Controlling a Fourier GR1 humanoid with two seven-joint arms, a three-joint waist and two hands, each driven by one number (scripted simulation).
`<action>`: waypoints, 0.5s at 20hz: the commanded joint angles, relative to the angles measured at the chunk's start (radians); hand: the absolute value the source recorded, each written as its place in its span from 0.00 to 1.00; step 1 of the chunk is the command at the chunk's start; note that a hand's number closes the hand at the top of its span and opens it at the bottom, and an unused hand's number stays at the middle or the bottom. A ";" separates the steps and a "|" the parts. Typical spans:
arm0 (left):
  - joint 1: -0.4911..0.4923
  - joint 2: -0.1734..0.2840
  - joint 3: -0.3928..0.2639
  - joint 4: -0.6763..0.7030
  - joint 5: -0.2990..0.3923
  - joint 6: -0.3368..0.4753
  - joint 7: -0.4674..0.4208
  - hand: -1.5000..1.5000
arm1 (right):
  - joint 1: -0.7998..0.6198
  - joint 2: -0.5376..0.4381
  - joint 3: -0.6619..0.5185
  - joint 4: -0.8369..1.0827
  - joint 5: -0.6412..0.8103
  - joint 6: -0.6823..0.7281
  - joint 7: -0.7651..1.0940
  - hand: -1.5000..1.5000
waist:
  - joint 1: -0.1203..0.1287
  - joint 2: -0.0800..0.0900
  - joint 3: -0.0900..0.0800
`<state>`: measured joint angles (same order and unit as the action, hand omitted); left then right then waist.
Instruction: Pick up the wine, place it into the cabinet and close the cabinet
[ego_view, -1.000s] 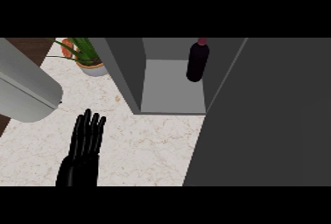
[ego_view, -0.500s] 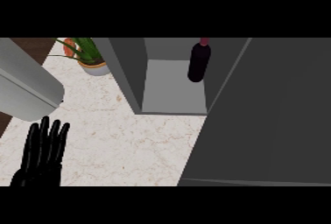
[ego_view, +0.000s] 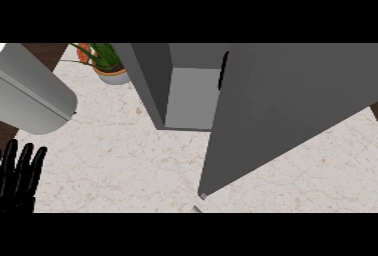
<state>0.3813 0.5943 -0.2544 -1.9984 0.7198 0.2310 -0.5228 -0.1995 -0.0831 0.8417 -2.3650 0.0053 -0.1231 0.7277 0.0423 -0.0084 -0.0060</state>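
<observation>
The grey cabinet (ego_view: 151, 80) stands on the marble counter with its inside partly showing. Its wide grey door (ego_view: 295, 105) stands across the right part of the opening. Of the dark wine bottle (ego_view: 222, 70) only a thin sliver shows at the door's edge, inside the cabinet at the back. My left hand (ego_view: 18, 175) rests at the lower left edge, open with fingers straight up, far from the cabinet. My right hand shows nowhere in the head view.
A potted green plant (ego_view: 107, 62) stands at the back, left of the cabinet. A large grey rounded body (ego_view: 33, 97) lies at the left edge. Bare marble counter (ego_view: 125, 160) stretches between my left hand and the cabinet.
The cabinet door has swung left across the right part of the opening, hiding nearly all of the bottle. My left hand has drawn back to the lower left edge.
</observation>
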 joint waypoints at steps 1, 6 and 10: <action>0.020 0.052 0.090 0.007 0.076 -0.087 0.012 0.00 | -0.195 0.079 0.100 0.086 -0.004 -0.147 0.022 1.00 | 0.003 0.003 0.000; 0.040 0.098 0.151 -0.009 0.118 -0.159 0.026 0.00 | -0.374 0.077 0.038 0.245 -0.073 -0.237 -0.036 1.00 | 0.017 0.008 0.001; 0.033 0.094 0.169 -0.007 0.121 -0.167 0.026 0.00 | -0.587 0.079 -0.086 0.357 -0.189 -0.302 0.006 1.00 | 0.024 0.011 0.001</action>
<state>0.4124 0.6824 -0.1097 -2.0055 0.8301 0.0866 -0.4981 -0.5864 -0.0621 0.8161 -2.1584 -0.1147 -0.3651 0.7221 0.0630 -0.0008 -0.0052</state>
